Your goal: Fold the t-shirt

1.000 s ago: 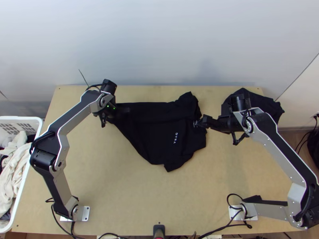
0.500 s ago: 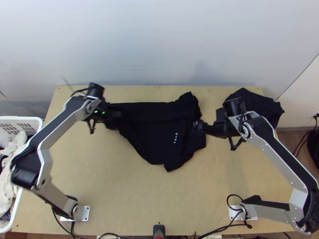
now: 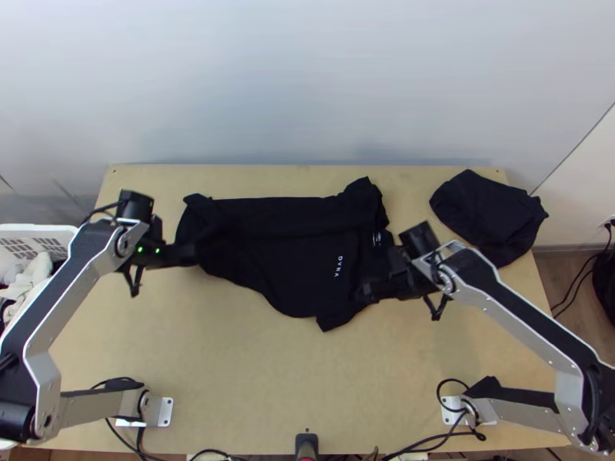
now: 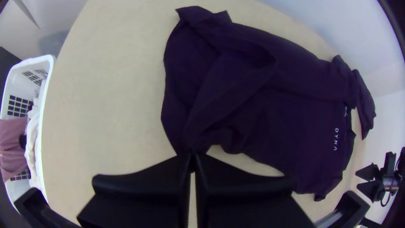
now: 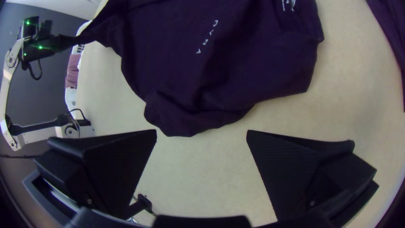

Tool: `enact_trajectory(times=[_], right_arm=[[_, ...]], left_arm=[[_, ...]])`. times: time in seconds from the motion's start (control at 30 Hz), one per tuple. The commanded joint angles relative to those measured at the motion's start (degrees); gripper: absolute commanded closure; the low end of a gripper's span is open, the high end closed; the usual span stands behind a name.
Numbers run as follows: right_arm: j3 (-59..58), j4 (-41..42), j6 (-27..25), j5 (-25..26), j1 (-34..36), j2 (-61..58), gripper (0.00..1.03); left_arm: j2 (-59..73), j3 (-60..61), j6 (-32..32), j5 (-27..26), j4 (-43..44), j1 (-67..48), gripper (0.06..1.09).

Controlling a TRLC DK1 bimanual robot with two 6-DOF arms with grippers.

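A black t-shirt (image 3: pixel 300 253) with small white lettering lies mid-table, its left part creased and bunched. My left gripper (image 3: pixel 194 253) is at the shirt's left edge; in the left wrist view the left gripper (image 4: pixel 192 156) is shut on a gathered bit of the t-shirt (image 4: pixel 261 97), drawn up into a point. My right gripper (image 3: pixel 367 290) is over the shirt's lower right part. In the right wrist view the right gripper (image 5: pixel 201 137) stands open with nothing between its fingers, close by a rounded edge of the t-shirt (image 5: pixel 168 63).
Another black cloth (image 3: pixel 492 215) lies crumpled at the table's far right corner. A white basket (image 3: pixel 58 229) with clothes stands off the table's left edge. Bare tabletop (image 3: pixel 269 376) stretches between the arm bases, and a pale wall rises behind the table.
My left gripper has moved left and somewhat nearer, pulling the shirt's left edge along. My right gripper has opened and moved nearer and slightly left, away from the shirt's right edge.
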State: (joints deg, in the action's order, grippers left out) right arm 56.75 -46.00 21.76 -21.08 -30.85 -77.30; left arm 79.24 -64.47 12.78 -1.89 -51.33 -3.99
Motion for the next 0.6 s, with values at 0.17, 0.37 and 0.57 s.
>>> enact_trajectory(times=[0.17, 0.37, 0.57], right_arm=[[-5.3, 10.7, -0.5, -0.2, -3.6, -8.5, 0.05], [-6.3, 15.3, 0.5, -0.1, -4.2, -12.6, 0.16], [-6.7, 20.4, 0.5, 0.0, -3.6, -11.5, 1.0]], left_arm=[[-6.6, 8.6, -2.4, 0.0, -1.7, 4.8, 1.04], [-7.6, 9.9, -3.6, 0.1, -2.0, 6.6, 1.04], [-7.4, 10.9, -4.0, 0.1, -1.7, 8.5, 1.04]])
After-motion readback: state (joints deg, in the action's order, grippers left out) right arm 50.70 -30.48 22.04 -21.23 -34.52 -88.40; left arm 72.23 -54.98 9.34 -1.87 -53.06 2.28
